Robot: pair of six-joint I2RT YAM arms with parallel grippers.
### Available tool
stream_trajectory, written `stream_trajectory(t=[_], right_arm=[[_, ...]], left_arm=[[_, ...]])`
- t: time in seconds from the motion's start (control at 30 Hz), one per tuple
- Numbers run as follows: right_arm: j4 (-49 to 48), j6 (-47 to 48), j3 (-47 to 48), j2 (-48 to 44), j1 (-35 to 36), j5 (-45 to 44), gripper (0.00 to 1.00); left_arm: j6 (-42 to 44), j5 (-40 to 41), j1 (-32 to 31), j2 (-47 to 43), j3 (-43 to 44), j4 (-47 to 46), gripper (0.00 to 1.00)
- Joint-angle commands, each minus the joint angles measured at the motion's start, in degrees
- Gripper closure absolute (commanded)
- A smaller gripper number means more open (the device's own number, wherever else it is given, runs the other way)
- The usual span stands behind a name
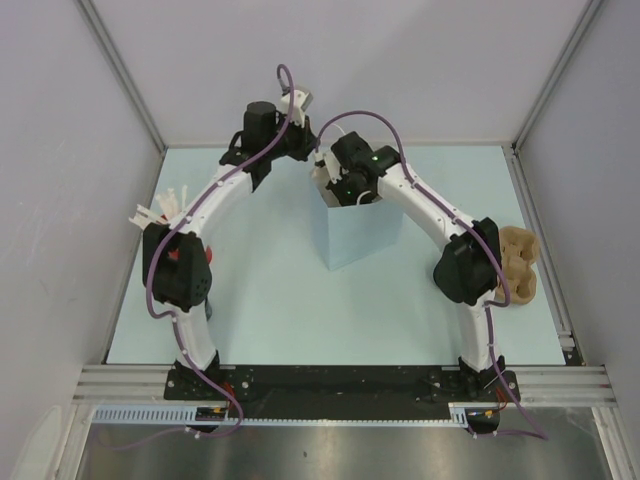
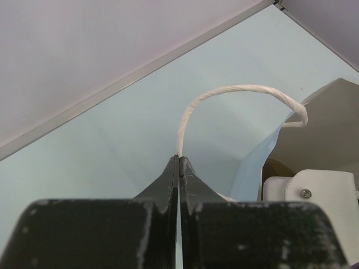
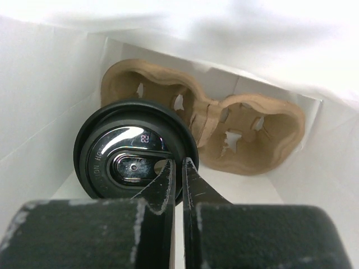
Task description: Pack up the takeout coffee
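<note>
In the right wrist view I look down into the pale-blue paper bag (image 1: 350, 240), whose white inner walls (image 3: 45, 112) surround me. The takeout coffee (image 3: 132, 148), a black cup with a round black sip lid, hangs inside it. My right gripper (image 3: 178, 162) is shut on the lid's near rim. The cup covers part of the left end of a brown pulp carrier (image 3: 247, 134) lying on the bag's floor; whether they touch I cannot tell. My left gripper (image 2: 179, 158) is shut on the bag's white twisted paper handle (image 2: 235, 89), held up beside the bag's mouth.
A second brown carrier (image 1: 520, 265) lies at the table's right edge, behind the right arm's elbow. White straws (image 1: 160, 212) stick up at the left edge by the left arm. Grey walls close in the table on three sides.
</note>
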State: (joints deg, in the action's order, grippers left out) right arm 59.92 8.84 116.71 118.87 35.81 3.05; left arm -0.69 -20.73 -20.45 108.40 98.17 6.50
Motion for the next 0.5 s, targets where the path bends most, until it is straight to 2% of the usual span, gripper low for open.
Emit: stream_trajectory(t=[0.0,0.47], right_arm=[[-0.68,1.18,-2.09,0.84,1.19,-2.52,1.00],[-3.58,1.44,-5.96,-0.57,2.07,-3.05,1.00]], left_arm=[[-1.33,0.08,0.14,-3.63,-0.61,-1.93,1.00],[-1.24,-0.80,0.14,-4.16,-0.79,-1.93,1.00]])
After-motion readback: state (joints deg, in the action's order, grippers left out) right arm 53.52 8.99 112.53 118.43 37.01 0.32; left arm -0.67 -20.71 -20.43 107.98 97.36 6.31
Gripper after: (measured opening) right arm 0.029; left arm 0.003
